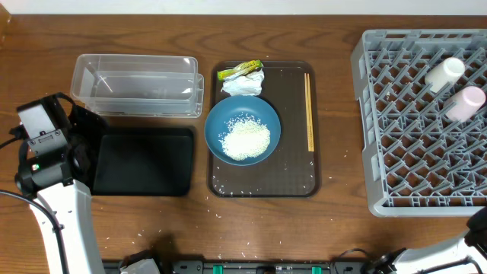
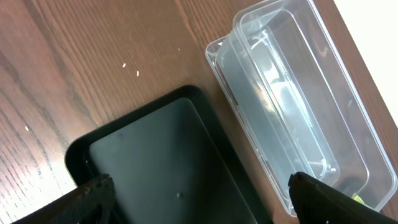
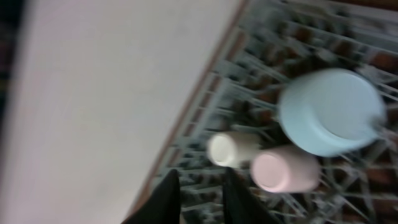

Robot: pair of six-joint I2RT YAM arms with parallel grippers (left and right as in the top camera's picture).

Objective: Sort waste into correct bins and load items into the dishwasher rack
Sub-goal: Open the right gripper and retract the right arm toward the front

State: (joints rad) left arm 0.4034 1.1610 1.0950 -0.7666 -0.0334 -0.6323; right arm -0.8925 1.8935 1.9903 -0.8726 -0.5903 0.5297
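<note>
On the brown tray (image 1: 297, 164) a dark-blue bowl (image 1: 242, 128) holds white rice (image 1: 245, 141). Behind it lie a crumpled tissue (image 1: 243, 84) and a yellow-green wrapper (image 1: 240, 70), with chopsticks (image 1: 308, 110) to its right. The grey rack (image 1: 411, 137) holds a white cup (image 1: 444, 74) and a pink cup (image 1: 466, 103). My left gripper (image 2: 199, 186) is wide open and empty above the black tray (image 2: 168, 155), beside the clear tub (image 2: 292, 99). In the blurred right wrist view, my right gripper (image 3: 202, 196) hangs over the rack's edge, fingers slightly parted and empty, near the white cup (image 3: 227, 149), pink cup (image 3: 283, 171) and light-blue bowl (image 3: 329, 112).
The clear tub (image 1: 137, 84) stands behind the black tray (image 1: 141, 160) at the left. A few rice grains (image 2: 130, 68) lie on the wooden table. My left arm (image 1: 46, 144) is at the left edge, and part of my right arm (image 1: 472, 236) shows at the bottom right.
</note>
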